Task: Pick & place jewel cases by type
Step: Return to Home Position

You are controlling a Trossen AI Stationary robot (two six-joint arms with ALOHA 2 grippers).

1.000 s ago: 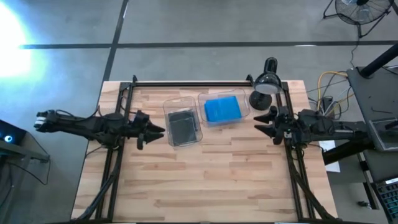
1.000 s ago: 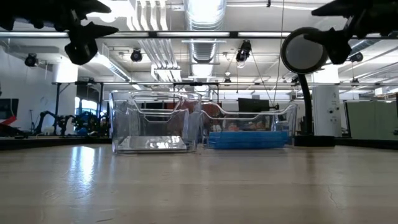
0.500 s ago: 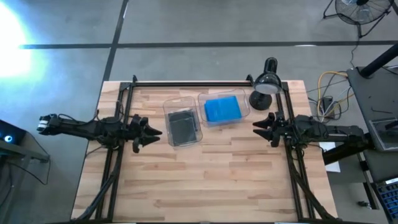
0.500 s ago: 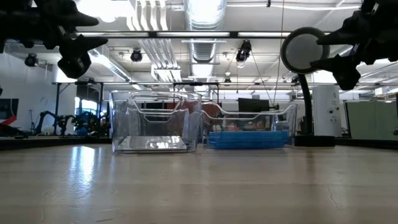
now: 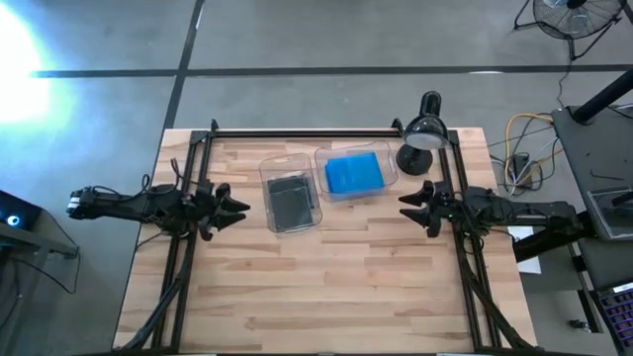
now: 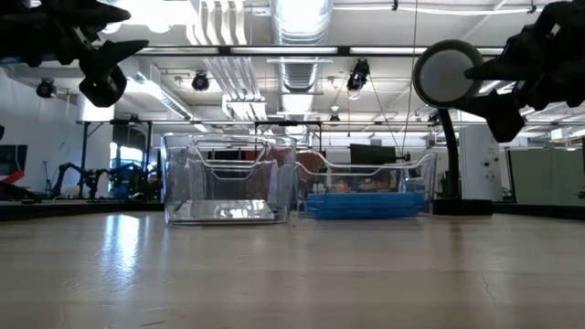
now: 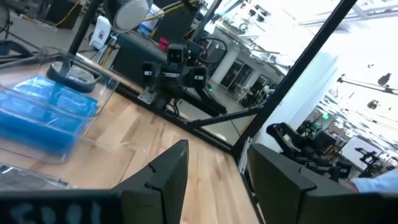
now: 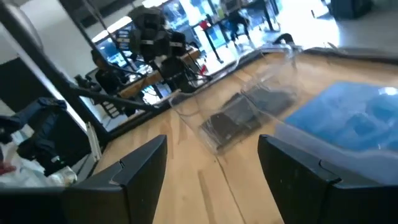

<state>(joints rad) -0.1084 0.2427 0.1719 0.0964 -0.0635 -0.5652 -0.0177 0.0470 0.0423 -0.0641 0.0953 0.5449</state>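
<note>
Jewel cases lay sorted by colour in two clear bins on the far half of the wooden table. The dark jewel cases lay flat in the left bin. The blue jewel cases lay stacked flat in the right bin. The two bins stood side by side, the right one set a little farther back.

Just right of the right bin, toward the table's far right corner, stood a black lamp with a round head.

The left gripper hung over the table's left side, left of the left bin and apart from it. Its fingers were partly open with nothing between them. The right gripper hung over the right side, on the near side of the lamp and apart from the right bin. Its fingers were likewise partly open and empty. Both pointed inward toward the bins, and the low view showed both well above the tabletop.
</note>
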